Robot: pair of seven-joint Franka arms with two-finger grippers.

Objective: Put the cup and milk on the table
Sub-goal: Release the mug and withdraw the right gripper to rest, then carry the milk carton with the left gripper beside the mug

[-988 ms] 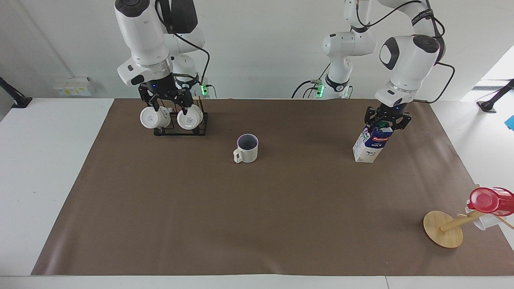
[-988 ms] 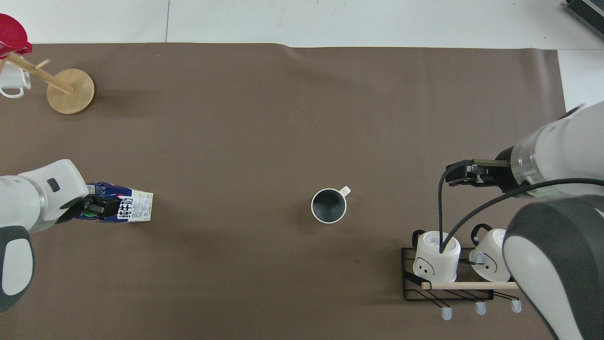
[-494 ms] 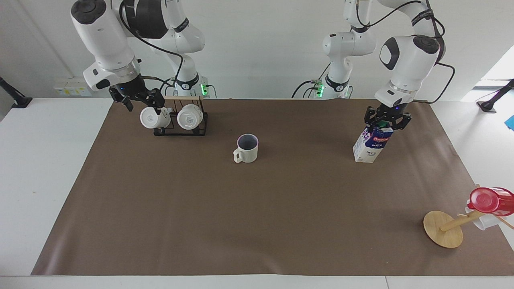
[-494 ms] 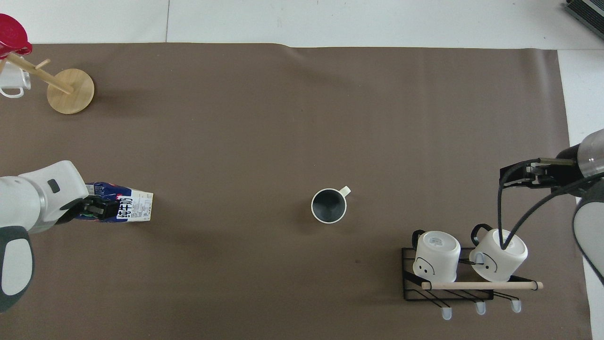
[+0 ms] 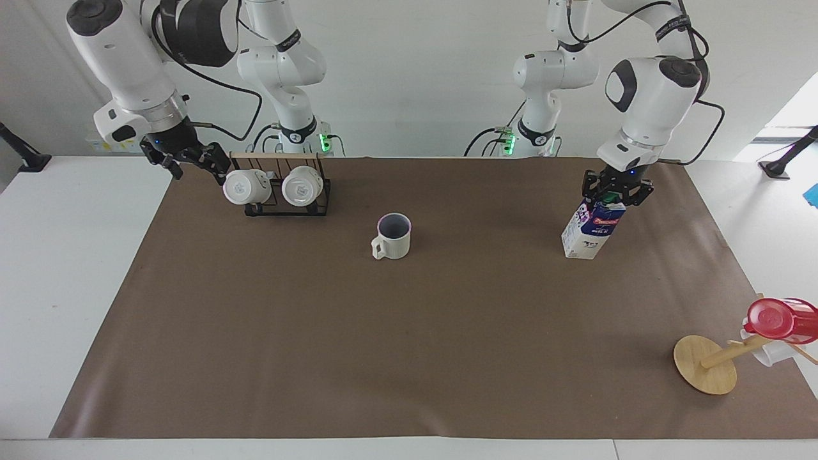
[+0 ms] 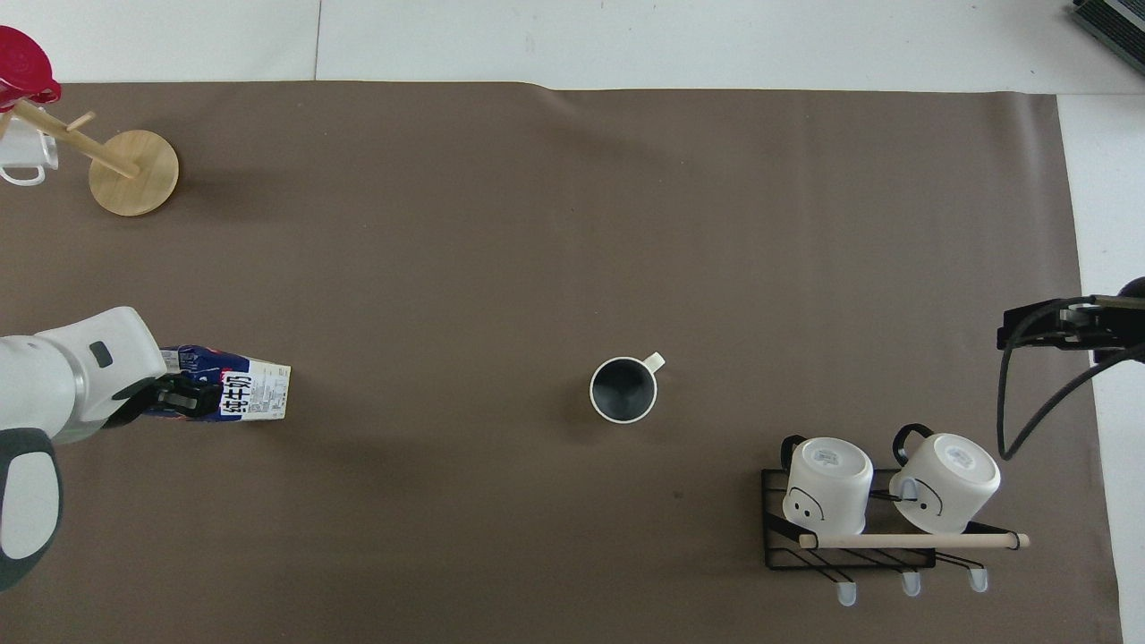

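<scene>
The cup (image 5: 393, 235) stands upright on the brown sheet (image 5: 409, 332) of the table (image 5: 77, 268), mid-table, with nothing touching it; it also shows in the overhead view (image 6: 623, 389). The milk (image 5: 591, 230) stands on the sheet toward the left arm's end, and shows in the overhead view (image 6: 241, 396) too. My left gripper (image 5: 615, 193) sits right at the carton's top (image 6: 183, 395). My right gripper (image 5: 192, 165) is open and empty, in the air over the sheet's edge beside the mug rack (image 6: 1015, 326).
A black wire rack (image 5: 281, 191) with two glossy white mugs stands near the robots at the right arm's end (image 6: 881, 501). An upright wooden stand (image 5: 706, 364) with a red cup (image 5: 779, 319) is at the sheet's corner farthest from the robots, left arm's end.
My right gripper has swung away from over the mug rack toward the right arm's end of the table. The cup, the milk and the left gripper have hardly moved.
</scene>
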